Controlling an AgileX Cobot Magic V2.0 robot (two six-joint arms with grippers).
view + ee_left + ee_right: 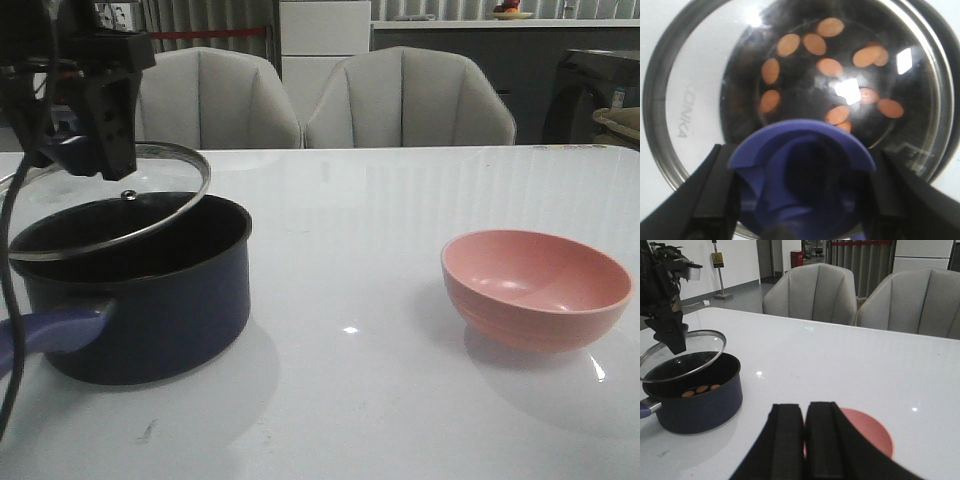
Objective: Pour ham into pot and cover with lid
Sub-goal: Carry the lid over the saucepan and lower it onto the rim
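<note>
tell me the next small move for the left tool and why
Probably shift the lid right to centre it over the pot before lowering it. The left tool grips the blue knob and the lid hangs tilted, its far edge raised above the rim. The ham already lies in the pot and the pink bowl looks empty, so only covering remains.

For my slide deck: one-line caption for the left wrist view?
Left gripper holds the lid by its blue knob above the pot, ham slices visible through the glass.
</note>
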